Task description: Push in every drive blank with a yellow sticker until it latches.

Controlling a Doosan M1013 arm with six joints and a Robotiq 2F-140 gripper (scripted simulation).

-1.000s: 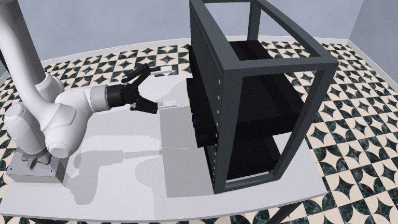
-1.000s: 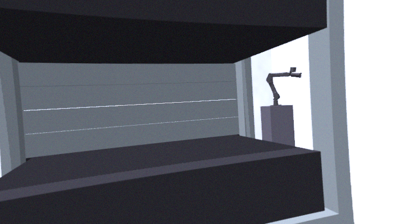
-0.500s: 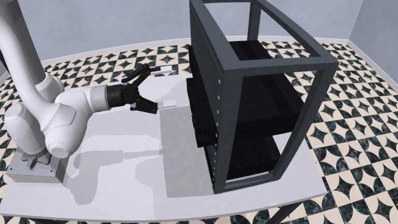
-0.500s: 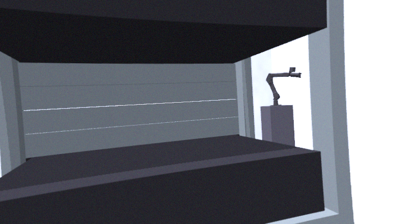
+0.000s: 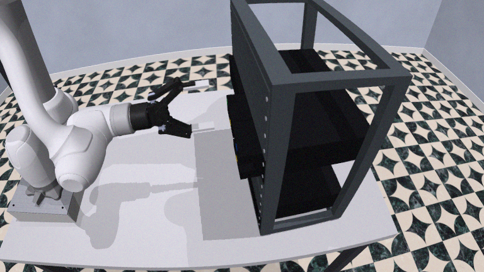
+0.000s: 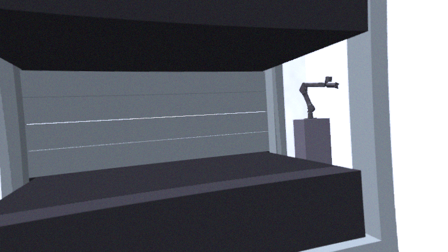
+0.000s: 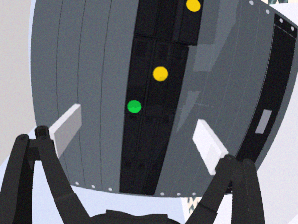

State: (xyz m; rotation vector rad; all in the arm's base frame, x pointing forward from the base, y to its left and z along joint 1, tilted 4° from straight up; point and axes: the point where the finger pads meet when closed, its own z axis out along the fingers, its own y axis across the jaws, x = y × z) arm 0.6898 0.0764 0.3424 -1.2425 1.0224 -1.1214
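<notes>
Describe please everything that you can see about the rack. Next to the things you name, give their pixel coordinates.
The rack (image 5: 282, 80) (image 6: 360, 125) (image 7: 92, 60) is a tall, dark grey open frame, metal by its look, with square posts and bars. Its front has flat panels and small pale dots along the edge. Black units sit inside, and one sticks out at the front. It stands upright on the white table (image 5: 152, 243). The open claw (image 5: 203, 104) (image 7: 139, 122) is in front, not touching it.

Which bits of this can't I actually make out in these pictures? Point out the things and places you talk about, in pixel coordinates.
- Whether the yellow-sticker blanks are latched: dark fronts blend together, wrist view.
- What lies past the top yellow sticker (image 7: 193, 5): cut off by the wrist view's edge.
- Writing on the blanks: too dark and blurred, wrist view.
- The rack's (image 6: 360, 103) top: cropped, exterior view.
</notes>
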